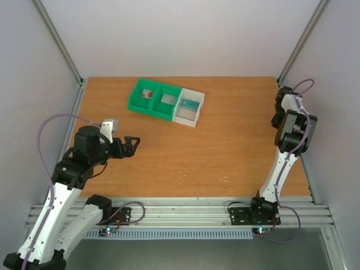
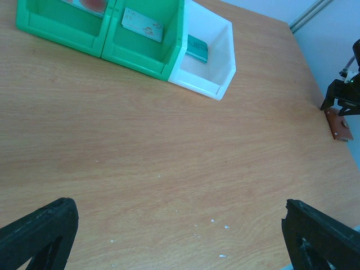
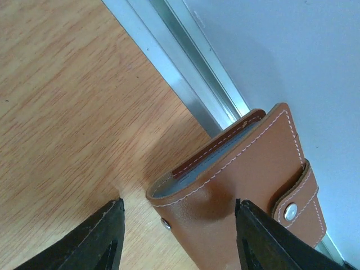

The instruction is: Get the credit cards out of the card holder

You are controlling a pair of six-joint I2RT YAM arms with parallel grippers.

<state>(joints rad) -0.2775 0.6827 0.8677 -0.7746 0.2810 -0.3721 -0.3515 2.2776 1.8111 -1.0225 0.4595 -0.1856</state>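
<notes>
Your left hand point(image 2: 180, 228) hangs wide open over the left side of the bench point(image 1: 225, 152). Your right hand point(image 3: 179, 222) straddles the card holder point(image 3: 247, 169) at the bench's right edge, its jaws parted and one finger clear of the leather. The credit cards point(image 2: 142, 25) lie in the bins point(image 2: 140, 56) near the far edge.

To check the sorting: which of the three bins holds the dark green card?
The white bin, at the row's right end; the two green bins hold a reddish card and a pale card.
</notes>
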